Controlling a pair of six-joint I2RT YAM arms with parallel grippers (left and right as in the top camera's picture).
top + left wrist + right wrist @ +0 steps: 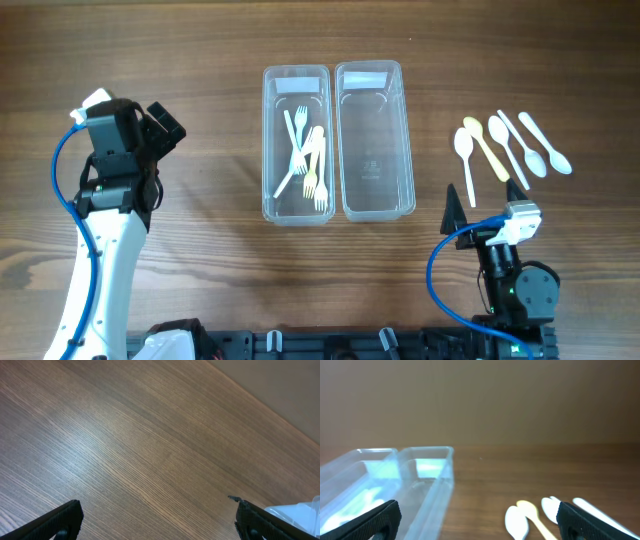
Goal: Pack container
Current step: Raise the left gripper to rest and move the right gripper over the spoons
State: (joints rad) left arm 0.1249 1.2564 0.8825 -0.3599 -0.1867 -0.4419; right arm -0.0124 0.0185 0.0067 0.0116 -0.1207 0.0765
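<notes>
Two clear plastic containers stand side by side mid-table. The left container (266, 140) holds several white and yellow forks (305, 160); the right container (375, 150) is empty. Several spoons (508, 148), one yellow and the others white, lie fanned out on the table to the right. My left gripper (168, 124) hangs open over bare wood, well left of the containers. My right gripper (485, 200) stands open just in front of the spoons' handles. In the right wrist view, spoon bowls (516, 521) lie between the open fingers (585, 522), and the empty container (427, 480) is at left.
The tabletop is brown wood. In the left wrist view only wood grain lies between the spread fingers (60, 522), with a container corner (300, 512) at the lower right. Blue cables loop beside both arms (62, 170).
</notes>
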